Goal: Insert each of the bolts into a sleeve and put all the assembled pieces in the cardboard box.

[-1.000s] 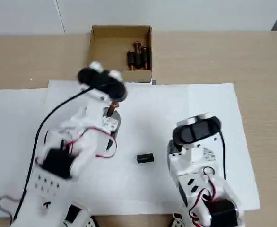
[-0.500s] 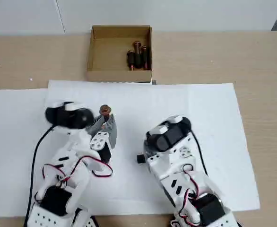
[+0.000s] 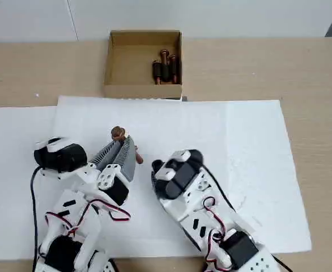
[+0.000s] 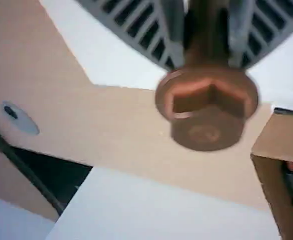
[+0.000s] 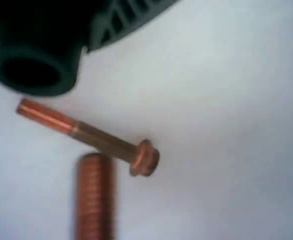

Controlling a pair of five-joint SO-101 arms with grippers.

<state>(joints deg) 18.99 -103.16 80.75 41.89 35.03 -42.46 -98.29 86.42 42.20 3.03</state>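
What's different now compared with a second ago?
The left gripper, shut on a bolt, drew back over the white sheet toward its own base. The right gripper swung over to the black sleeve and took hold of it. The assembled pieces in the box and the white sheet stayed put.

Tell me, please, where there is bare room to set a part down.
Free: the white sheet right of the right arm; the left half of the cardboard box. Crowded: mid-sheet, where jaws hold a copper bolt and black sleeve.
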